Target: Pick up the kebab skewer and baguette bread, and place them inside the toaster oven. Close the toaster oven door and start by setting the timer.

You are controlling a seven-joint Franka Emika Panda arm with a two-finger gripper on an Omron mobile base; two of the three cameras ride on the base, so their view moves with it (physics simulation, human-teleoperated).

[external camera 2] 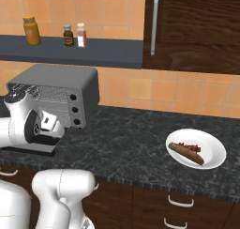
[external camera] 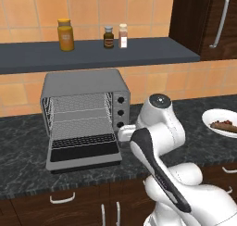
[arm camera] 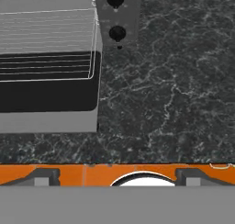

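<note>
- Pincer hung spread apart and empty just off the toaster oven's knob side, above the surface.
- Toaster oven door lay dropped flat toward the surface's front edge.
- Baguette bread waited on a plate well away toward the right edge; the arm would probably need to reach there and close across the loaf's middle.

The toaster oven, a grey metal box, is seen standing on the dark counter, its wire racks exposed. The toaster oven door is dropped flat open in front. The baguette bread is laid beside the kebab skewer on a white plate, well apart to the right.
</note>
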